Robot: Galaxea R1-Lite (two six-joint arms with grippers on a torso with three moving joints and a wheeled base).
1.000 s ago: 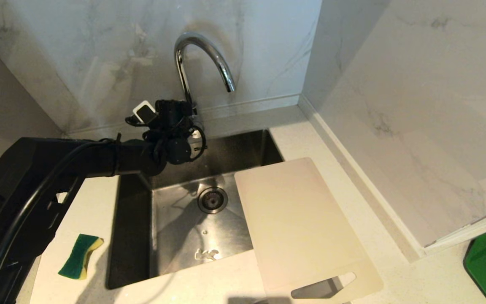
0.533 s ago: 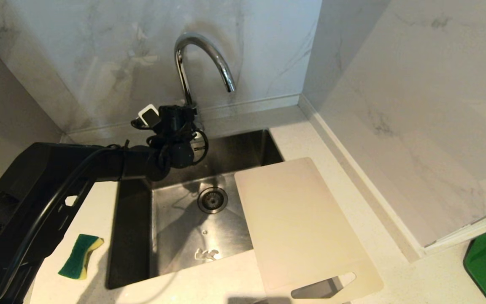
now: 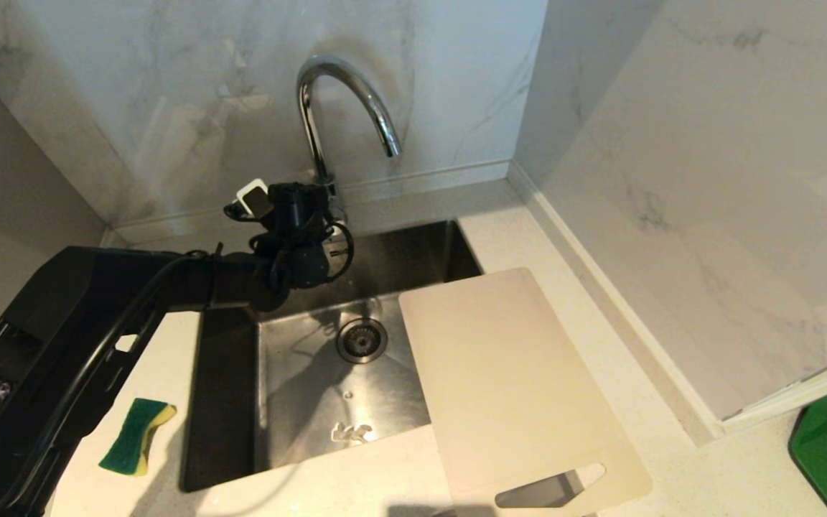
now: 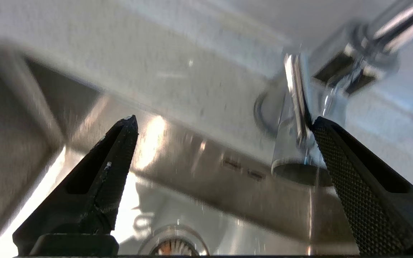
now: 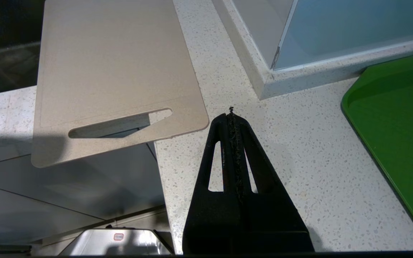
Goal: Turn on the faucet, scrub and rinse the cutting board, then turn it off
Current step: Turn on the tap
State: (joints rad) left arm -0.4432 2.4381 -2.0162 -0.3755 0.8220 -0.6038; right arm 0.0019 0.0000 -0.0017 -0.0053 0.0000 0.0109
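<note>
Looking through the left wrist camera, you see the left pincer [image 4: 222, 120] spread wide, its two black tapered fingers far apart and nothing between them. One finger [image 4: 339, 150], with a cross-hatched grip face, sits right against the thin chrome lever [image 4: 296, 96] at the base of the faucet [image 4: 350, 75]; whether it truly touches you cannot tell. The other finger hangs over the steel sink [image 4: 192, 150], and the round drain [image 4: 172, 249] peeks in at the frame's edge.

The head camera hides that detail from you: there the left pincer [image 3: 313, 208] is only a black bundle of wrist and cables at the sink's back edge, in front of the faucet [image 3: 345, 93], whose shiny gooseneck arches over the basin. It does give you the whole layout. The board [image 3: 507, 373], thin, cream and round-cornered, lies over the sink's right side and the counter [image 3: 708, 474], its slotted end past the counter's front edge. A green and yellow sponge [image 3: 135, 435] lies on the counter left of the sink [image 3: 298, 402].

Only the right wrist camera shows you the right pincer [image 5: 231, 111], pressed closed and empty above the speckled counter [image 5: 299, 161], near the board's [image 5: 113, 64] slotted end, with a green tray [image 5: 400, 118] on its other side.
</note>
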